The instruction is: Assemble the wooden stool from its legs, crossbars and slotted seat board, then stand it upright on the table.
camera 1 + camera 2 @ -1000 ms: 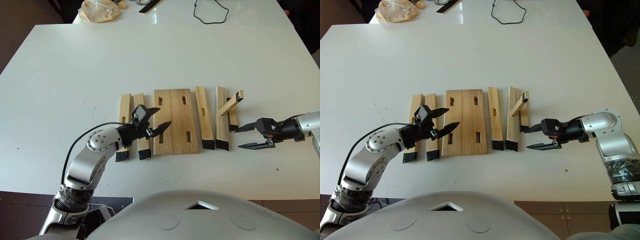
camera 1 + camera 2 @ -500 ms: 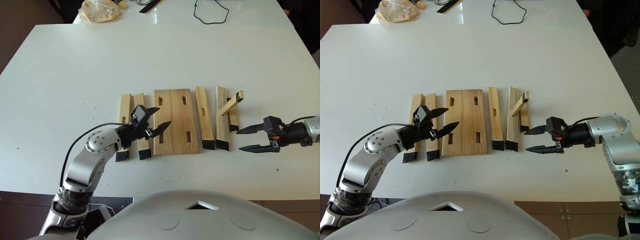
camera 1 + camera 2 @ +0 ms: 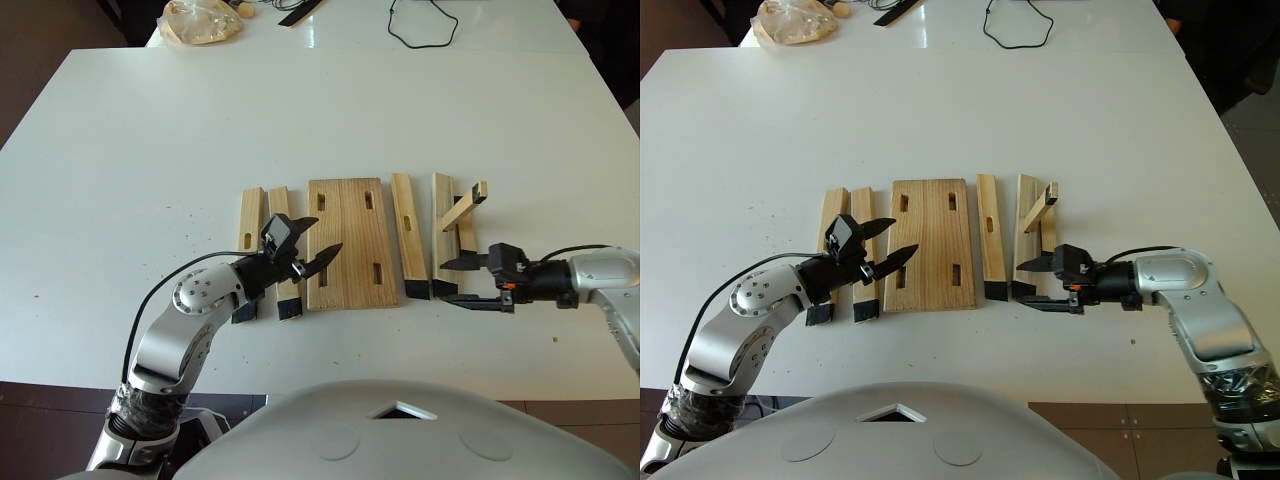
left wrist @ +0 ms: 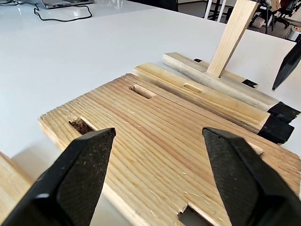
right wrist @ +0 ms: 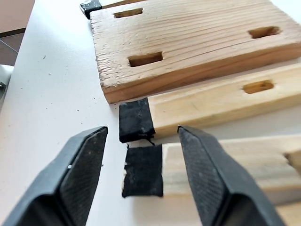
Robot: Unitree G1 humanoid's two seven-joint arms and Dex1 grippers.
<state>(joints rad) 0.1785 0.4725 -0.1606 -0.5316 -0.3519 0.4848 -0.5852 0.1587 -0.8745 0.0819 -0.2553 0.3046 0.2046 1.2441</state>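
The slotted seat board [image 3: 345, 243] lies flat mid-table. Two legs [image 3: 250, 238] lie to its left and two legs [image 3: 405, 235] to its right, all with black-taped near ends. A crossbar [image 3: 463, 208] stands upright in the slot of the rightmost leg [image 3: 443, 232]. My left gripper [image 3: 330, 231] is open, hovering over the board's left edge [image 4: 141, 117] with nothing between its fingers. My right gripper [image 3: 445, 281] is open and low at the table. It faces the black ends [image 5: 136, 125] of the two right legs, with nothing held.
The white table [image 3: 150, 150] is bare to the left, right and far side of the parts. At its far edge lie a crumpled bag [image 3: 200, 20], a black cable [image 3: 420, 25] and a dark bar [image 3: 300, 10].
My right gripper has moved left across the table, up to the black-taped ends of the right legs. The left gripper has stayed almost still over the board.
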